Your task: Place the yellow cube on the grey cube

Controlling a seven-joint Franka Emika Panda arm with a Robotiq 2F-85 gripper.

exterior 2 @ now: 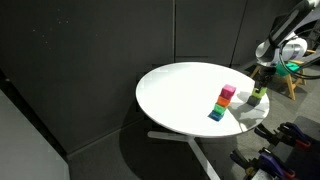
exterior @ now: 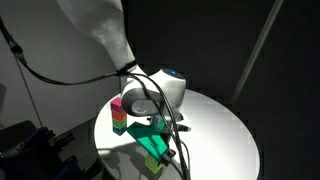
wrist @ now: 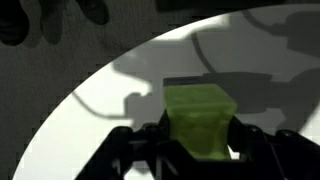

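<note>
The yellow cube, lime-tinted, sits between my gripper's two dark fingers, which are shut on its sides. In an exterior view the gripper hangs over the table's right rim with the yellow cube at its tip. In an exterior view the same cube shows low near the table's front edge. In the wrist view a grey strip runs along the cube's far edge. I cannot tell whether it is the grey cube, which is not clearly seen in any view.
A stack of coloured cubes, pink on top, stands on the round white table just left of the gripper. In an exterior view the stack also shows, with a darker green shape by the gripper. Black cables hang from the arm.
</note>
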